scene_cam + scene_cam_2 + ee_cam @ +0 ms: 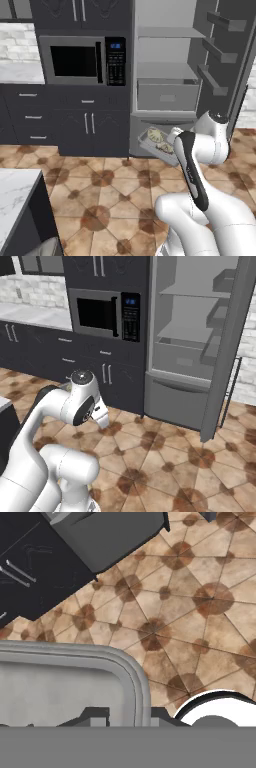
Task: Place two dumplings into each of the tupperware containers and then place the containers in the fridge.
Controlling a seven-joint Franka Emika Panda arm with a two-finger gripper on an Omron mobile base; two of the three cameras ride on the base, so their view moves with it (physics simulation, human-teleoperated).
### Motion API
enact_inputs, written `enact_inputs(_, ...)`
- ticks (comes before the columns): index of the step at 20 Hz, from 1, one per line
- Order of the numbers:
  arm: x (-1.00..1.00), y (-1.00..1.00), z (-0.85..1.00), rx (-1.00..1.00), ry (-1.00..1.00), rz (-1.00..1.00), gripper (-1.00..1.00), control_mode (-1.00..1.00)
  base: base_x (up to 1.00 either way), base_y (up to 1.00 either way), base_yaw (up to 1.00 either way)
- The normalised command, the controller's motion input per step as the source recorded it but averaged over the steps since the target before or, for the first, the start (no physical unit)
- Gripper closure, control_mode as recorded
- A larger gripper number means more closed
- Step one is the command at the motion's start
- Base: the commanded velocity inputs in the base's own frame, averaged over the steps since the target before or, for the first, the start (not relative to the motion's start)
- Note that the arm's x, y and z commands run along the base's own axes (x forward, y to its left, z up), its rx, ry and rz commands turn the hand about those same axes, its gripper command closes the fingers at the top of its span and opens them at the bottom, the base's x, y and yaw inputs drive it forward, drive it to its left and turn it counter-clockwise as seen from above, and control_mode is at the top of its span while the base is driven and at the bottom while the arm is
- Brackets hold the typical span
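Brown patterned floor tiles (pixel 105 190) spread out in front of a wall of dark cabinets (pixel 75 125), with a built-in black microwave (pixel 82 61) showing blue digits on its panel. To the right of it stands the tall grey fridge (pixel 185 336), its door (pixel 227 346) swung wide open, showing pale shelves and a front drawer inside.

Low down near the fridge's base, seen from the left base view, the white robot arm (pixel 200 165) holds a shallow grey-white rectangular tupperware container (pixel 157 141) out over the floor, tilted. Two small tan speckled dumplings (pixel 155 134) lie inside it, one behind the other.

In the hand view, the container's raised rounded rim runs between the two dark fingertips (pixel 98 716) of the gripper (pixel 127 718), which is pinched tight on that rim at a corner. The tray's pale inside fills the lower left there, with tiled floor beyond it.

A white marble-topped counter (pixel 15 200) sits at the near left.
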Motion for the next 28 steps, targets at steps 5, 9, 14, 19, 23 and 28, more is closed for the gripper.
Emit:
enact_inputs(5,0.00,0.00,0.00,0.00,0.00,0.00,1.00,1.00,0.75,0.03,-0.33)
enact_inputs(9,0.00,0.00,0.00,0.00,0.00,0.00,1.00,1.00,0.82,0.12,-0.29)
enact_inputs(14,0.00,0.00,0.00,0.00,0.00,0.00,1.00,1.00,0.81,0.22,-0.28)
enact_inputs(19,0.00,0.00,0.00,0.00,0.00,0.00,1.00,1.00,0.73,0.35,-0.22)
enact_inputs(23,0.00,0.00,0.00,0.00,0.00,0.00,1.00,1.00,0.73,0.45,-0.13)
enact_inputs(28,0.00,0.00,0.00,0.00,0.00,0.00,1.00,1.00,0.72,0.36,-0.07)
